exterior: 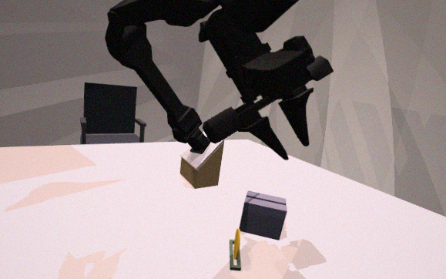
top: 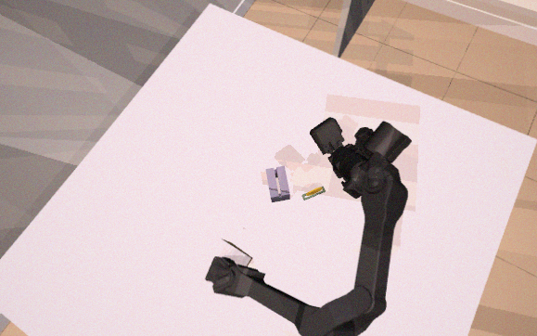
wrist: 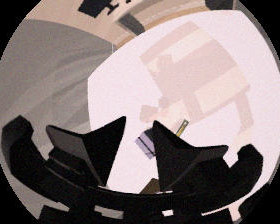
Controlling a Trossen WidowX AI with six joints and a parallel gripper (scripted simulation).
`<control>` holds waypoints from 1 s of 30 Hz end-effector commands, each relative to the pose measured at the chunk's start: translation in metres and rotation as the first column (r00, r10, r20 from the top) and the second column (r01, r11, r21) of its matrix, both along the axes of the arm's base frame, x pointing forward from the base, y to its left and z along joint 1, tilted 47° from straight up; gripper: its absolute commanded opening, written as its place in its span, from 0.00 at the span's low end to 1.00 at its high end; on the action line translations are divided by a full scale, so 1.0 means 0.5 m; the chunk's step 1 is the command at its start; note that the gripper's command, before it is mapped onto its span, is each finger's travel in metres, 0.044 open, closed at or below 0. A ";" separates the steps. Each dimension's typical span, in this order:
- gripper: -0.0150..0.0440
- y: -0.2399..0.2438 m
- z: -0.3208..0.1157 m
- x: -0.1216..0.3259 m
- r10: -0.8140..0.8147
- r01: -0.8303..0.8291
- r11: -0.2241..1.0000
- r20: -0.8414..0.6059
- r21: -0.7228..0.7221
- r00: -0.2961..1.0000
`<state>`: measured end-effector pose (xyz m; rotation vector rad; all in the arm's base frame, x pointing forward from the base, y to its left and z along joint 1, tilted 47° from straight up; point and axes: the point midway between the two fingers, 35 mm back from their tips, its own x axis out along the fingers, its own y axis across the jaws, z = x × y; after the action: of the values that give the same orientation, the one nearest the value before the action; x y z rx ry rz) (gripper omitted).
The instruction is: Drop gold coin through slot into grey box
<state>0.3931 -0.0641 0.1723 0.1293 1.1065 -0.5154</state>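
We are holding our gripper (exterior: 295,150) partly open and empty, high over the table (top: 156,186) middle. The coin (exterior: 237,243) is standing in its holder (exterior: 235,265) so we can pinch it beside the box (exterior: 263,215).

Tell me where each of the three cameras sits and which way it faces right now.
Top: overhead, looking down on the table; shows the whole arm.
Exterior: low at table level, facing across the coin and box; shows the gripper raised above them.
Wrist: on the gripper, looking down between the fingers.
All three share the box, coin and holder.
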 end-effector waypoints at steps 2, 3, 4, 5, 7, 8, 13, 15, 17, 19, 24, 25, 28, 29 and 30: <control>0.53 -0.056 -0.105 -0.067 -0.315 0.284 0.940 -0.160 -0.190 0.936; 0.53 -0.067 -0.119 -0.081 -0.371 0.326 0.913 -0.171 -0.243 0.913; 0.53 -0.078 -0.131 -0.094 -0.423 0.361 0.883 -0.176 -0.299 0.889; 0.53 -0.090 -0.138 -0.109 -0.468 0.389 0.851 -0.173 -0.354 0.867; 0.53 -0.105 -0.146 -0.128 -0.521 0.416 0.803 -0.161 -0.427 0.839; 0.53 -0.107 -0.147 -0.130 -0.527 0.419 0.796 -0.159 -0.436 0.835; 0.53 -0.107 -0.147 -0.130 -0.527 0.419 0.796 -0.159 -0.436 0.835; 0.53 -0.110 -0.149 -0.131 -0.526 0.419 0.796 -0.159 -0.436 0.835; 0.53 -0.133 -0.169 -0.139 -0.526 0.419 0.796 -0.158 -0.436 0.835; 0.53 -0.156 -0.188 -0.148 -0.527 0.419 0.796 -0.158 -0.437 0.835; 0.53 -0.166 -0.197 -0.151 -0.527 0.419 0.795 -0.158 -0.438 0.835; 0.53 -0.175 -0.203 -0.152 -0.527 0.419 0.795 -0.157 -0.438 0.835; 0.53 -0.182 -0.209 -0.154 -0.527 0.419 0.795 -0.157 -0.438 0.835; 0.53 -0.182 -0.209 -0.154 -0.527 0.419 0.795 -0.157 -0.438 0.835; 0.53 -0.184 -0.211 -0.154 -0.527 0.419 0.795 -0.157 -0.438 0.835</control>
<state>0.3183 -0.1531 0.0700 -0.0042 1.2148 -1.2371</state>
